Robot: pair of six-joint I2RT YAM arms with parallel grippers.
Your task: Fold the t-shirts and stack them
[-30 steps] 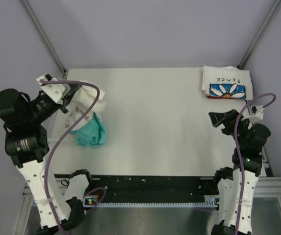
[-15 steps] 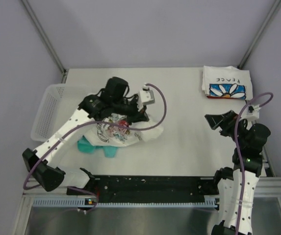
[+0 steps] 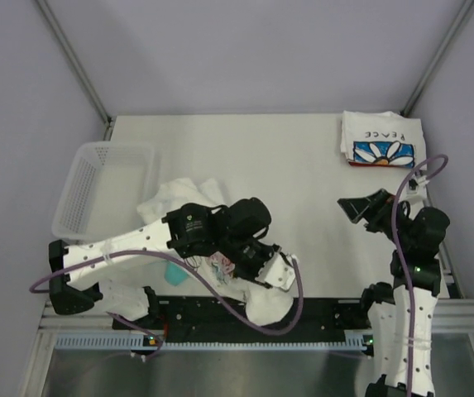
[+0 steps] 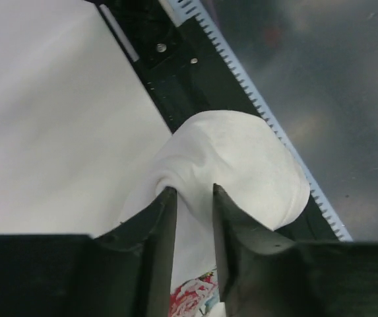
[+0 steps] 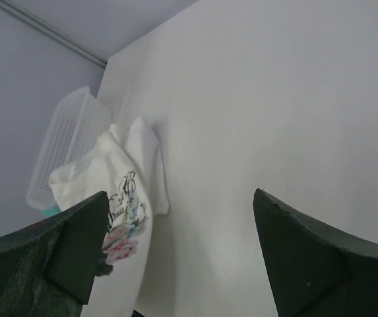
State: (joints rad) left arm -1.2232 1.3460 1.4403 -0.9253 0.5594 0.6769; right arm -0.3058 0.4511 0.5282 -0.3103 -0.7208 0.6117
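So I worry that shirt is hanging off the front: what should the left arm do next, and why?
Probably draw the left gripper back toward the middle of the table. It is opening around a bunch of the flower-print t-shirt, whose end bulges over the black rail at the near edge; the right gripper hangs open, well apart.
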